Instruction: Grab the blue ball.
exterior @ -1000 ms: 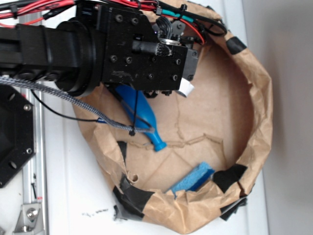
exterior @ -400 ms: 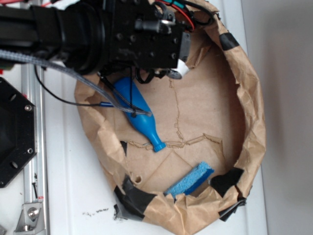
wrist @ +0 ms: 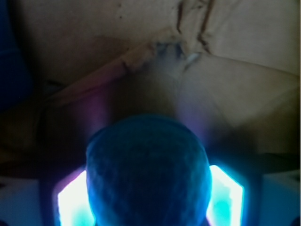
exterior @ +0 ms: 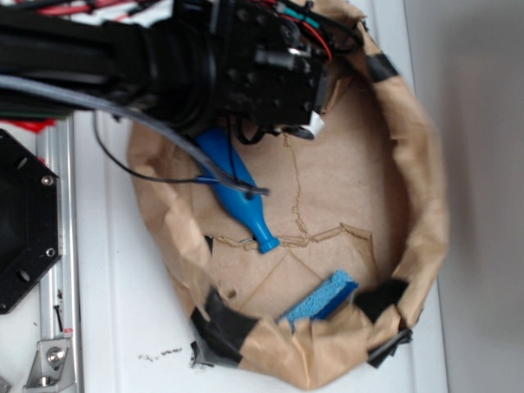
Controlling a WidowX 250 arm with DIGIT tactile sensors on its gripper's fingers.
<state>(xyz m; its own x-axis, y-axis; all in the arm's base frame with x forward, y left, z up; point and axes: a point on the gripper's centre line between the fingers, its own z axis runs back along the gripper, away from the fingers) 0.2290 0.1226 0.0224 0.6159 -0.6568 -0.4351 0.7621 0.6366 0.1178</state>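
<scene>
The blue ball (wrist: 148, 172), round with a rough matte surface, fills the lower middle of the wrist view. My gripper (wrist: 149, 197) is shut on it. A glowing pale finger pad (wrist: 73, 200) presses its left side and another one (wrist: 225, 197) its right side. Behind the ball lies creased brown paper. In the exterior view the black gripper (exterior: 309, 123) hangs over the upper left of the paper basin (exterior: 426, 188), and the arm hides the ball there.
A long bright-blue bottle-shaped pin (exterior: 233, 184) lies just below the gripper, neck pointing down-right. A flat light-blue sponge (exterior: 321, 299) rests against the basin's near wall. Cables (exterior: 164, 131) drape over the basin's left rim. A black mount (exterior: 24, 221) sits at far left.
The arm has shifted upward in the exterior view and looks smaller. More of the blue pin shows below it. The pin and sponge have barely moved.
</scene>
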